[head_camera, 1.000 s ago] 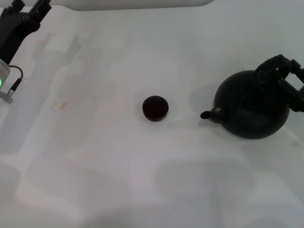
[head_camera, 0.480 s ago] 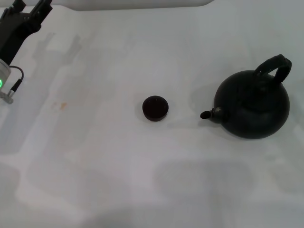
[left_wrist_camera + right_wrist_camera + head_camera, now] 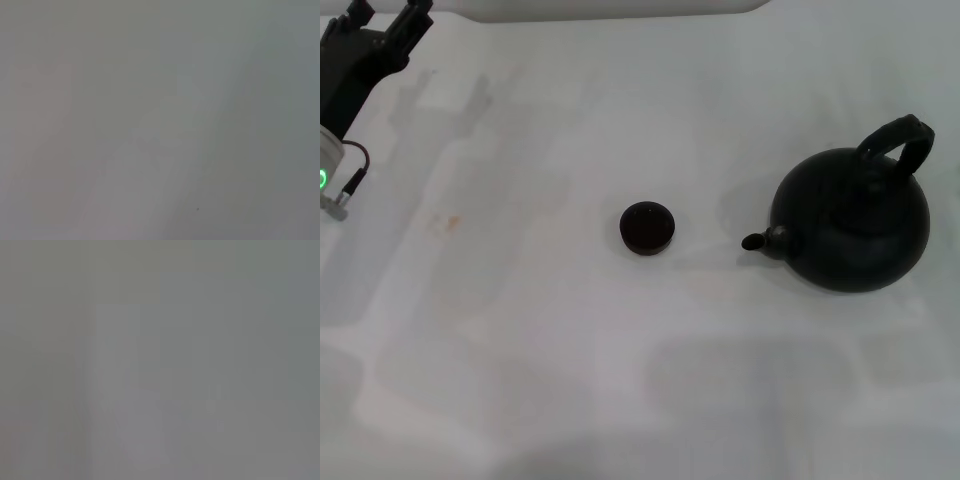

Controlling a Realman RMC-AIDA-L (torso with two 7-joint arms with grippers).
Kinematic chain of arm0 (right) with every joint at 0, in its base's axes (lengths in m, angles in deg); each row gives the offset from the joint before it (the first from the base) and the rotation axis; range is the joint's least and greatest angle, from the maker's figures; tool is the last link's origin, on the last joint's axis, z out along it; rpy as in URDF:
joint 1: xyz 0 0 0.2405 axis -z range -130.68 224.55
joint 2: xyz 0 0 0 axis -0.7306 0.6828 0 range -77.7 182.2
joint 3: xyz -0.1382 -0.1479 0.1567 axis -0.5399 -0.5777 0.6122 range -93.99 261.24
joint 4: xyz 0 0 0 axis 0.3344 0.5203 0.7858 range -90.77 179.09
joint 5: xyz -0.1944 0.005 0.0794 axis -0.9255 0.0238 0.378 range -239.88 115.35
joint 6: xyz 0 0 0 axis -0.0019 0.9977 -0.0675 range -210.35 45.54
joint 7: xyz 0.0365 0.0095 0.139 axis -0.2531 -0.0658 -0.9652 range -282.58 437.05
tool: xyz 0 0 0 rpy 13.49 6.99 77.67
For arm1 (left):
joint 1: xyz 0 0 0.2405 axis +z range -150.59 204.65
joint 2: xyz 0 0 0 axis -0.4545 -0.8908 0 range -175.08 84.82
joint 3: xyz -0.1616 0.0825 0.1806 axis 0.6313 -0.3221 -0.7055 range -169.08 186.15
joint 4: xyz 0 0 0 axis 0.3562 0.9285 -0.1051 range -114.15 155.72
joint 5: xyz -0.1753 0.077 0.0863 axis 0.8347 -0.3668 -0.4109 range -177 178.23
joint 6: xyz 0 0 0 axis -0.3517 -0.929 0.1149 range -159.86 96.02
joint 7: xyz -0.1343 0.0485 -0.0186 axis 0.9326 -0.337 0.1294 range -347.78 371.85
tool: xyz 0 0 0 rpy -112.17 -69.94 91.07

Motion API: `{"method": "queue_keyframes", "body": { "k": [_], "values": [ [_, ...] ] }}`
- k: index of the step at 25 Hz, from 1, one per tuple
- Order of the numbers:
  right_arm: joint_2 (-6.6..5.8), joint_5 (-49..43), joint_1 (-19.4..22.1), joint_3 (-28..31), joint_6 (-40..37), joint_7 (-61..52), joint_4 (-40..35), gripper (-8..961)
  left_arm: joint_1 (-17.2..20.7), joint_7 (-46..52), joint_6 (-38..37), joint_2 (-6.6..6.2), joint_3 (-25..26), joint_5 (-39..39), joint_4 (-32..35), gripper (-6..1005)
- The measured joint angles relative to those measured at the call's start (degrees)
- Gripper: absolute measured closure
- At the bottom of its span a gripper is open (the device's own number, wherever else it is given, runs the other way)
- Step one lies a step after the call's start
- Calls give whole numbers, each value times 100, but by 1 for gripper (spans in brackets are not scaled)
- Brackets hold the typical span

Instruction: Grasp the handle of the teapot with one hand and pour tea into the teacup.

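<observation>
On the white table (image 3: pixel 570 380) the teapot (image 3: pixel 850 222) sits upright, spout facing the teacup (image 3: pixel 647 228); left gripper (image 3: pixel 388 22) parked far corner, claw looks spread wide; right one's nowhere in sight.

Under my work lies a plain white tabletop (image 3: pixel 570 380), with a small faint orange-brown stain (image 3: pixel 446 223) toward my left.

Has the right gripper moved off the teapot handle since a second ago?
Yes. It was at the handle of the teapot a second ago; now it is out of view. The teapot has not moved.
</observation>
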Motion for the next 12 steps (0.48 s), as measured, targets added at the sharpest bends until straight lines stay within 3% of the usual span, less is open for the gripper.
{"method": "queue_keyframes", "body": {
  "k": [12],
  "values": [
    [0, 44, -280, 14, 446, -157, -73, 78, 5, -439, -5, 12, 8, 0, -91, 122]
  ]
}}
